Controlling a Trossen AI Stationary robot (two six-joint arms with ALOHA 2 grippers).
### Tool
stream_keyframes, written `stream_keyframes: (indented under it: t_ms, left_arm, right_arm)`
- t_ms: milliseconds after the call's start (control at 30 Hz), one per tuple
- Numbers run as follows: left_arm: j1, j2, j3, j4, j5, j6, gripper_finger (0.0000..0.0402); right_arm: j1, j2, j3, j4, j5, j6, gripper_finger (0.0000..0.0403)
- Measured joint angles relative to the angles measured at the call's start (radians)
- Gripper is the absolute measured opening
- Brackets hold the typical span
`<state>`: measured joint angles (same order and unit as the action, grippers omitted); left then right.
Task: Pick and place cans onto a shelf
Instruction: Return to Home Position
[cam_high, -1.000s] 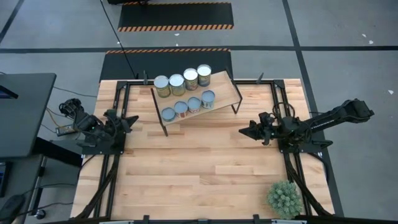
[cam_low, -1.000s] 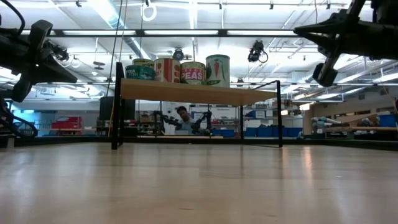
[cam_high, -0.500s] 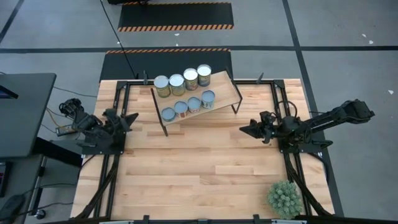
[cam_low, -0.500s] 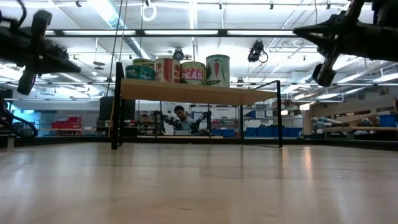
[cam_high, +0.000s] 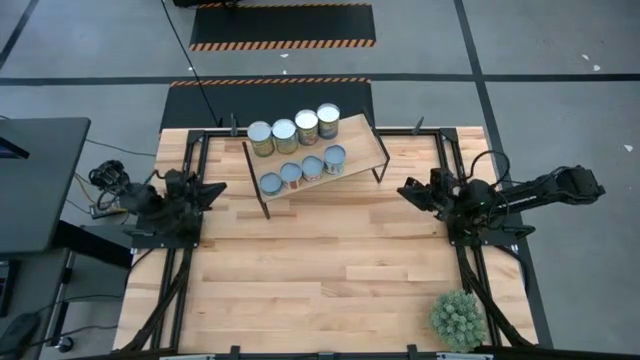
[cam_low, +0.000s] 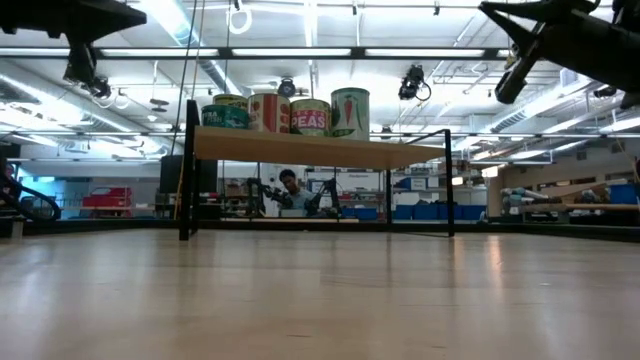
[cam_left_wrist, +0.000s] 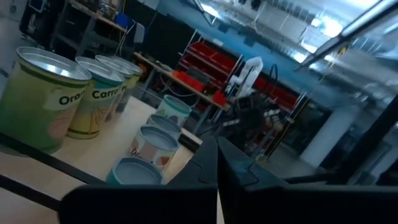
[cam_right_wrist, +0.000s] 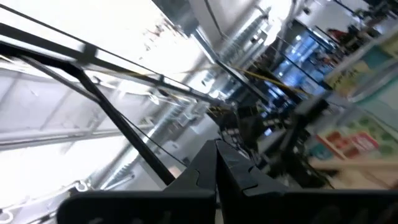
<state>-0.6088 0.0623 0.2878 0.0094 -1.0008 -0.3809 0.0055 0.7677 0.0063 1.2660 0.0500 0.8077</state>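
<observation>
Showing the placing apparently finished: all eight cans (cam_high: 297, 148) stood in two rows of four on the shelf (cam_high: 359, 140), none left on the tabletop (cam_high: 320, 270). Left gripper (cam_high: 213, 187) and right gripper (cam_high: 404, 189), both closed on nothing, hovered at opposite table sides; only parking seemed outstanding.

Bright, even overhead light — long white ceiling strip lights (cam_low: 300, 52) in low view; soft sheen on pale wooden tabletop (cam_low: 320, 300); faint shadows; right wrist view glare-washed.
</observation>
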Motion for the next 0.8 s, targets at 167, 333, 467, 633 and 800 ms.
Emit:
stream_keyframes:
  t_ms: [167,333,467,633,800]
  left_arm:
    - [0.106,0.065,0.0,-0.001,0.092,-0.009,0.0]
    - [0.246,0.1,0.0,0.0,0.229,-0.026,0.0]
    - [0.343,0.087,0.0,-0.03,0.324,-0.024,0.0]
    - [0.425,0.039,-0.002,-0.152,0.37,-0.088,0.0]
    - [0.47,0.013,-0.002,-0.164,0.399,-0.097,0.0]
  right_arm:
    - [-0.016,0.0,0.0,0.053,-0.014,-0.037,0.0004]
    - [-0.023,0.006,0.0,0.055,0.003,-0.065,0.0004]
    - [-0.023,0.014,0.0,0.054,0.002,-0.068,0.0004]
    - [-0.023,0.017,0.0,0.054,0.002,-0.075,0.0004]
    - [-0.023,0.018,0.0,0.051,0.0,-0.077,0.0004]
